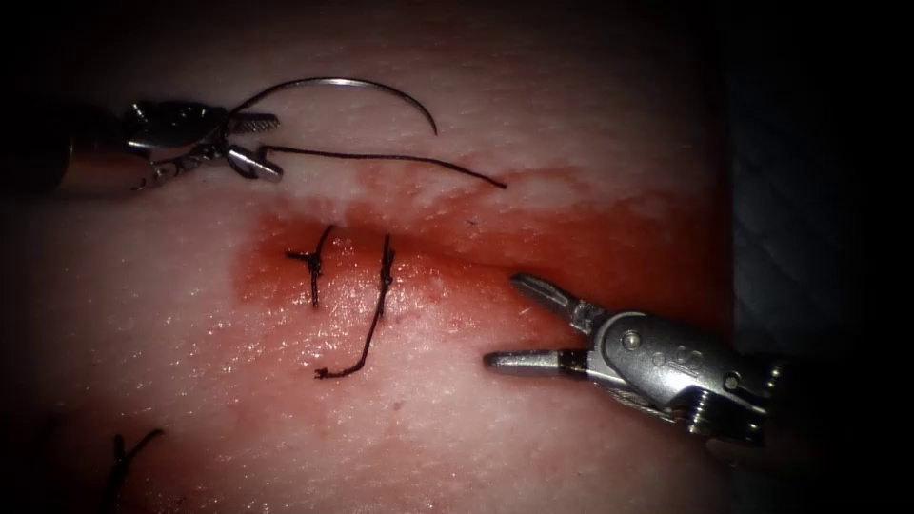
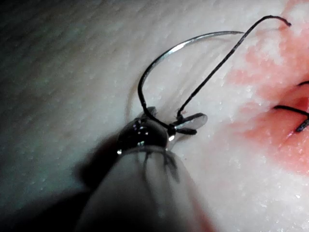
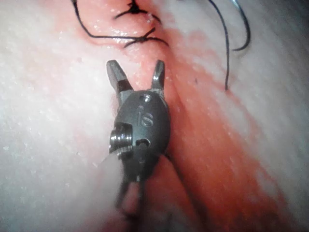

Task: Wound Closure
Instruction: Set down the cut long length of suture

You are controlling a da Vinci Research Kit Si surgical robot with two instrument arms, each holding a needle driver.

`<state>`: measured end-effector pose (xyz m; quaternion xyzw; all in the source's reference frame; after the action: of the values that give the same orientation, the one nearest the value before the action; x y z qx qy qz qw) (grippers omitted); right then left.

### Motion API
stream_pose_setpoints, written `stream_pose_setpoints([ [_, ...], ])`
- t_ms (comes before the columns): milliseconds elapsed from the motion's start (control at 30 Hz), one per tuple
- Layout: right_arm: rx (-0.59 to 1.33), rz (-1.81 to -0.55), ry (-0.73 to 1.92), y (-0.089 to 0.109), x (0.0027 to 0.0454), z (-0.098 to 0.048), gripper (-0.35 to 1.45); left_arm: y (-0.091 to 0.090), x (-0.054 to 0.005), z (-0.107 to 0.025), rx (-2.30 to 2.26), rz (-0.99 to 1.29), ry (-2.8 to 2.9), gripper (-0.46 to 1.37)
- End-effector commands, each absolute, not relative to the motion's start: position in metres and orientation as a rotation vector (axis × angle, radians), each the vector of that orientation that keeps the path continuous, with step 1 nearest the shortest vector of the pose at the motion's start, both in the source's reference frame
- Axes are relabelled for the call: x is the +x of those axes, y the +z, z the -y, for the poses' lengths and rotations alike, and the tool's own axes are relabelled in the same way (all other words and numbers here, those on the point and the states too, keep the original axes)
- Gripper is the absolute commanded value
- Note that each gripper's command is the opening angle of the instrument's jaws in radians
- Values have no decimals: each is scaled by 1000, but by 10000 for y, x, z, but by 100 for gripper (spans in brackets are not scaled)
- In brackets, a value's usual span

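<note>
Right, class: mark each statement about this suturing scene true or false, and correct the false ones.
1. The right pincer is open and holds nothing. True.
2. The needle is buried in the tissue. False: its whole curve lies free, at the left pincer.
3. Two stitches cross the cut. True.
4. The right pincer is left of the stitches. False: it is to their right.

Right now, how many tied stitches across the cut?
2. First stitch sits on the cut's left part; second stitch lies just right of it, with a long tail. More may be hidden in the red fluid.
</note>
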<state>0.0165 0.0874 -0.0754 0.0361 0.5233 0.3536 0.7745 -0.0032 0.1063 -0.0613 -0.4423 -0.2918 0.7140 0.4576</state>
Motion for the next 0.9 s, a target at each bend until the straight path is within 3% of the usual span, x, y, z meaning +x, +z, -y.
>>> stream_pose_setpoints([
  [33, 82, -1135, 762, -754, 165, -874, 115, -617, -29, -1064, -1089, 731, 1754, 73],
  [467, 84, -1131, 764, -758, 169, -873, 116, -667, 17, -1074, -988, 750, 1913, 74],
  [900, 89, -1133, 764, -764, 175, -872, 115, -757, 61, -1121, -789, 175, 2235, 70],
])
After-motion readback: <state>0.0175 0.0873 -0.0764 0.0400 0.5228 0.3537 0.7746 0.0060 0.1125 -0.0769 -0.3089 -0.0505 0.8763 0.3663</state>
